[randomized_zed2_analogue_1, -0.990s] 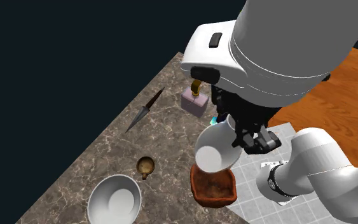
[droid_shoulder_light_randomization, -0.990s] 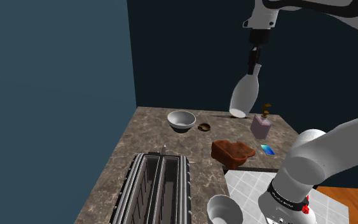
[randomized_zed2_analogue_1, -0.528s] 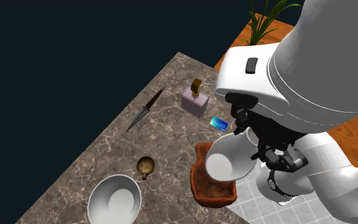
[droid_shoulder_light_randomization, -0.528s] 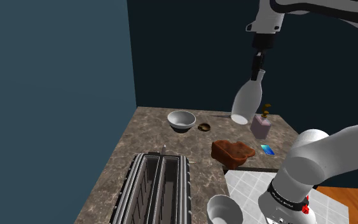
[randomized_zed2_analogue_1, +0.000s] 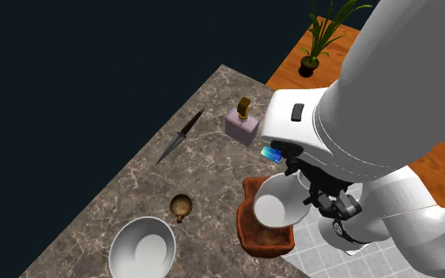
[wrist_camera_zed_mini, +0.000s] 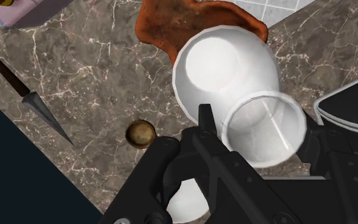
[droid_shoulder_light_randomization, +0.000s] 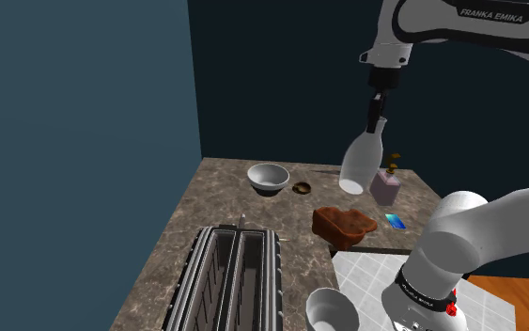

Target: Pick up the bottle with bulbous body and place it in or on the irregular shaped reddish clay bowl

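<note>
Counter (randomized_zed2_analogue_1: 213,174), marble, listed along the second exterior view from its left.

1. White bowl (randomized_zed2_analogue_1: 122,237). Upright on the counter at the picture's lower edge.
2. Knife (randomized_zed2_analogue_1: 179,138). Dark, flat on the counter near its far edge, well apart from the white bowl.
3. Cup (randomized_zed2_analogue_1: 181,207). Small, brown, upright, just beside the white bowl.
4. Dispenser (randomized_zed2_analogue_1: 243,126). Pinkish block with a gold pump, upright, near the knife's handle end.
5. Clay bowl (randomized_zed2_analogue_1: 252,241). Reddish, uneven rim, resting at the counter's edge next to my stand's tiled top.
6. Card (randomized_zed2_analogue_1: 272,153). Blue, flat, between the dispenser and the clay bowl.
7. Bottle (randomized_zed2_analogue_1: 280,207). White, bulbous, in the air and tilted, neck uppermost. Its round base overlapped the clay bowl's rim from above. The shoulder view showed it high above the counter, touching nothing below.
8. Gripper (droid_shoulder_light_randomization: 376,108). Mine, clenched on the bottle's neck. The wrist view showed a black finger on either side of it.
9. Plant (randomized_zed2_analogue_1: 319,39). Potted, on the orange floor beyond the counter.
</note>
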Controlling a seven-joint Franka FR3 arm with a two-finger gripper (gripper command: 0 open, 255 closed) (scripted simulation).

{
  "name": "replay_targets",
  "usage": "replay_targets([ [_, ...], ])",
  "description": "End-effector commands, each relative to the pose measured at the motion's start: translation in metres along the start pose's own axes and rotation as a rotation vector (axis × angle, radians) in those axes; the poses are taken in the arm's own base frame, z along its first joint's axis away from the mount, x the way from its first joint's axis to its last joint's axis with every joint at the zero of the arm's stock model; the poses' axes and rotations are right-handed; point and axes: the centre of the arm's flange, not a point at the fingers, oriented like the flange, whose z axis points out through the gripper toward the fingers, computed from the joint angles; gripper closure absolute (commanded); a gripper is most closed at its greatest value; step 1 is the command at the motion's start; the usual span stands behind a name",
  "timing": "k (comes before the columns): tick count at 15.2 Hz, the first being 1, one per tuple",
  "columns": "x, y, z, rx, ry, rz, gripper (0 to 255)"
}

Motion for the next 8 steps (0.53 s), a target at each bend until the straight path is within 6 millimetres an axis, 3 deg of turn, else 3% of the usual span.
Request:
replay_targets([
  [1,0.0,0.0,0.011,0.0,0.001,0.0,255],
  [8,0.002,0.0,0.048,0.0,0.001,0.0,255],
])
